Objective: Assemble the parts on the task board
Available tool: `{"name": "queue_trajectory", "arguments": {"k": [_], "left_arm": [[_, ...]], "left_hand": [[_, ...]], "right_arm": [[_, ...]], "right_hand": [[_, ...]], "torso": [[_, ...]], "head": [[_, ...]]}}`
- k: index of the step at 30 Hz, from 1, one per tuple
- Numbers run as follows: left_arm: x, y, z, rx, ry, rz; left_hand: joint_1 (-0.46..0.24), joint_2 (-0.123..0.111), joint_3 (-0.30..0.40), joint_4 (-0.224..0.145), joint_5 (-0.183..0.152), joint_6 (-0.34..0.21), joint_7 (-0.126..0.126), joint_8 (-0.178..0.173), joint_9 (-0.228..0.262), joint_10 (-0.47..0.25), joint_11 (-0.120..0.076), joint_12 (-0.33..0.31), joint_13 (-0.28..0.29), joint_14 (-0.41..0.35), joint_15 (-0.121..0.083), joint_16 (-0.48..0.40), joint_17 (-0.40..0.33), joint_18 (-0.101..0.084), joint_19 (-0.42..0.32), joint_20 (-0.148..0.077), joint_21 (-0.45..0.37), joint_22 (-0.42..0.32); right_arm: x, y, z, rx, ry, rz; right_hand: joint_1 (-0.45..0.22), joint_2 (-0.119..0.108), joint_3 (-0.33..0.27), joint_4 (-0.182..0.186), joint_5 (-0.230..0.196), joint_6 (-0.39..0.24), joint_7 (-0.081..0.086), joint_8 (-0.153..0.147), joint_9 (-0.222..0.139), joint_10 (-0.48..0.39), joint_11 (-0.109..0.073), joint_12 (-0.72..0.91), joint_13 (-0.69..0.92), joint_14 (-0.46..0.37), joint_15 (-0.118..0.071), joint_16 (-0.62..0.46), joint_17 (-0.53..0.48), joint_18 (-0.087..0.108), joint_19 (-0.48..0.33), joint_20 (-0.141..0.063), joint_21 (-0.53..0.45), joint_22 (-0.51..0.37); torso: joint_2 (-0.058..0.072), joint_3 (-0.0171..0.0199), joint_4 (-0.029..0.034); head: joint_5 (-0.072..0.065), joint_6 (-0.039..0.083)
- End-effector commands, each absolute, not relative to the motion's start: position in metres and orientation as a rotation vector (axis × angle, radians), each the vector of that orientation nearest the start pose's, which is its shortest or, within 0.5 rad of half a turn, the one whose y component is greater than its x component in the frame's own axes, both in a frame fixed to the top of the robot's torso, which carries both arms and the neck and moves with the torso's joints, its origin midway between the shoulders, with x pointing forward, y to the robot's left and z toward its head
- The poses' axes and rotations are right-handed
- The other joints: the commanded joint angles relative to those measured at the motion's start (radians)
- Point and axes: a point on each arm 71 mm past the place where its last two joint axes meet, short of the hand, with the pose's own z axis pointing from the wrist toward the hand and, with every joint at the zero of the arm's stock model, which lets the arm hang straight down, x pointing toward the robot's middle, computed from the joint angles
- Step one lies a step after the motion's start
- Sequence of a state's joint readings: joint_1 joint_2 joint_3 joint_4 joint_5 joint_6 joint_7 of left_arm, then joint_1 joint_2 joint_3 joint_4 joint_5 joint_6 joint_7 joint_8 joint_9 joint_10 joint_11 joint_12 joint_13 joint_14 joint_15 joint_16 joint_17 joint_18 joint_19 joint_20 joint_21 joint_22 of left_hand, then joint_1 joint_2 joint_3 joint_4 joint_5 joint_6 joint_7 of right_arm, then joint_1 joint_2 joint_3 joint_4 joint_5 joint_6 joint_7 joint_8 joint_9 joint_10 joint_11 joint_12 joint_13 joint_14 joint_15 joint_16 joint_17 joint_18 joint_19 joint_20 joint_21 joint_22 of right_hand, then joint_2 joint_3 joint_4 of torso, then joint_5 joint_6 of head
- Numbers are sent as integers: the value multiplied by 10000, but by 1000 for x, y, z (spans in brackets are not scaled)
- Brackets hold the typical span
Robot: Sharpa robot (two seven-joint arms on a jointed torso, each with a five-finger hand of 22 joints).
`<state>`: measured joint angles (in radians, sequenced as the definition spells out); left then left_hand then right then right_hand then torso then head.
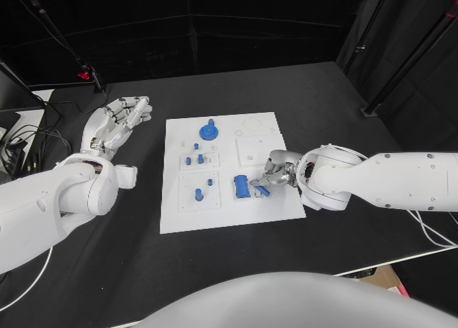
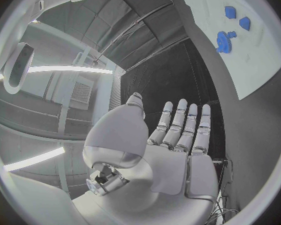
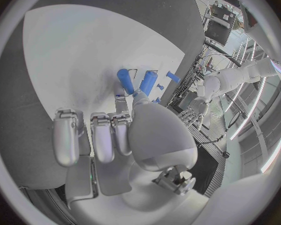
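The white task board [image 1: 229,205] lies in the middle of the table. At its far end stands a blue gear [image 1: 208,130], and small blue parts [image 1: 199,194] stand in its left-hand plates. A blue block [image 1: 242,186] sits near the board's right side. My right hand [image 1: 276,171] is over the board's right edge, fingers curled. Its fingertips are at a small blue peg [image 1: 262,190] beside the block. In the right wrist view the thumb tip meets that peg [image 3: 125,80]; whether it is gripped is unclear. My left hand [image 1: 115,123] lies left of the board with fingers stretched out, holding nothing.
Cables and dark equipment [image 1: 7,137] sit at the table's far left edge. A black stand base [image 1: 372,109] rests at the far right. The left wrist view takes in the board's corner [image 2: 253,60] and the gear [image 2: 225,39].
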<state>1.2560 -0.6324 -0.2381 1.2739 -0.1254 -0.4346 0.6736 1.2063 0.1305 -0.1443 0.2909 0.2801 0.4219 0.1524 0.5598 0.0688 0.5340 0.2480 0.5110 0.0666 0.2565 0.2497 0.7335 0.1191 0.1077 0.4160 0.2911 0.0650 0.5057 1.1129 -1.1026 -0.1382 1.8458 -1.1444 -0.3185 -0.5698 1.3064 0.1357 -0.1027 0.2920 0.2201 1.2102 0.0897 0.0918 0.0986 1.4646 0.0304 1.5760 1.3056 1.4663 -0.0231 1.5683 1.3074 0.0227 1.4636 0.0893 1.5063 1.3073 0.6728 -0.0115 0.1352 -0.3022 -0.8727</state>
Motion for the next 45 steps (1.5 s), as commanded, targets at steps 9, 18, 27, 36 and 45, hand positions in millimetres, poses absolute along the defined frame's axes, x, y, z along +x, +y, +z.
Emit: {"name": "queue_trajectory", "arguments": {"k": [9, 18, 27, 36, 45], "left_arm": [[517, 178, -207, -7319, 13023, -14543], [517, 178, -207, -7326, 13032, -14538], [517, 178, -207, -7334, 13052, -14546], [517, 179, -207, -7335, 13049, -14542], [517, 179, -207, -7341, 13061, -14543]], "left_hand": [[21, 106, -67, 1, 45, -84, 1358, 52, -13, -62, 5, 62, -14, 29, -26, 38, -25, -97, -46, 1, 53, -7], [21, 106, -67, 1, 45, -84, 1358, 52, -13, -62, 5, 62, -14, 29, -26, 38, -25, -97, -46, 1, 53, -7], [21, 106, -67, 1, 45, -84, 1358, 52, -13, -62, 5, 62, -14, 29, -26, 38, -25, -97, -46, 1, 53, -7], [21, 106, -67, 1, 45, -84, 1358, 52, -13, -62, 5, 62, -14, 29, -26, 38, -25, -97, -46, 1, 53, -7], [47, 129, -69, 1, 64, -90, 1358, 60, -13, -71, 6, 71, -15, 27, -26, 50, -45, -97, -56, 1, 54, -18]], "right_arm": [[384, -255, -249, 4249, 21295, 3818], [384, -256, -250, 4270, 21327, 3742], [385, -258, -249, 4285, 21223, 3612], [389, -263, -243, 4821, 20038, 4058], [392, -267, -238, 5238, 19142, 4452]], "right_hand": [[-630, -13, -543, 11, -224, 87, 4, -108, 40, 1062, -59, -52, 2652, 1045, -57, 25, 2634, -46, 732, -83, -31, 2391], [-594, 144, -553, -8, -146, 134, -25, -102, 60, 1062, -78, -52, 2652, 1045, -65, 25, 2634, -45, 732, -89, -31, 2390], [201, 174, -422, -135, 107, 190, -87, -134, 111, 1062, -150, -52, 2652, 1045, -139, 25, 2634, -48, 738, -149, -21, 2394], [-839, 28, -1262, 7, -542, -559, 246, -286, -30, 1062, 144, -52, 2652, 1045, 8, 25, 2634, -57, 755, -50, 7, 2405], [-1095, 82, -1527, 2, -752, -1002, 396, -273, -114, 1062, 283, -52, 2652, 1045, 94, 25, 2634, -59, 757, 29, 13, 2406]], "torso": [[-1, 3, 5], [-2, -3, 4], [-8, 0, 2], [-1, 2, -7], [0, 4, -4]], "head": [[-22, 1], [-26, 1], [-31, 1], [-50, 1], [-62, 1]]}}
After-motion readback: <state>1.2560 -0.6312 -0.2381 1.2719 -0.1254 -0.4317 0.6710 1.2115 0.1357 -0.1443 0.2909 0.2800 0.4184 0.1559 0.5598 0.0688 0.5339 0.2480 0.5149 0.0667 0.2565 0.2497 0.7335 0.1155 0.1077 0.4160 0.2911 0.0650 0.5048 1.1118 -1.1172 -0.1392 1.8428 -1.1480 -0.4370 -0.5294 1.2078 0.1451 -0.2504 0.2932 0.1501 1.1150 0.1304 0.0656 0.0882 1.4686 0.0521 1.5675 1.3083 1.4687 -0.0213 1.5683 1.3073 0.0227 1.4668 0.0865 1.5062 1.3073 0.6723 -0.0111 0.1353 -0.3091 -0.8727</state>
